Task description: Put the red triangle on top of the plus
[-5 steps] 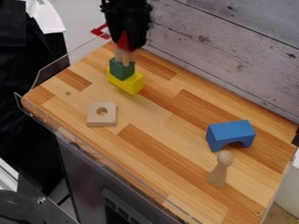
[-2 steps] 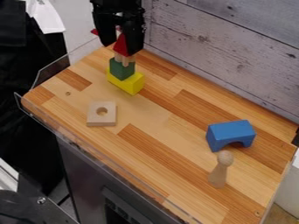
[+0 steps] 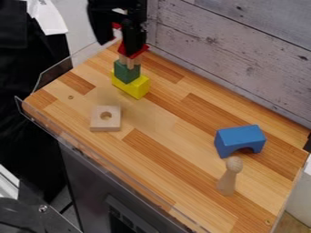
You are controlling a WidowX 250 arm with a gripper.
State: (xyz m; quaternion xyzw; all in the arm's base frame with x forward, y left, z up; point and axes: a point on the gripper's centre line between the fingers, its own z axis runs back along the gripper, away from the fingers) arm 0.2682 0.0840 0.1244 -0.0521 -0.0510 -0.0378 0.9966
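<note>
- Peg (image 3: 227, 178) of pale wood, round-headed, standing upright toward the near right part of the wooden tabletop (image 3: 164, 150).
- Blue arch (image 3: 238, 137) just behind it, opening downward.
- Square wooden block (image 3: 106, 125) with a round hole, lying flat on the left part of the top.
- Yellow block (image 3: 139, 88) farther back, the base of a stack.
- Green block (image 3: 126, 73) on the yellow one.
- Plus (image 3: 130, 63) of pale wood on the green block.
- Red triangle (image 3: 141, 51) at the top of the stack, over the plus, partly hidden by a finger.
- Black gripper (image 3: 117, 47) at the triangle, its fingers spread wide.
- Gray plank wall (image 3: 237, 50) along the far right side.
</note>
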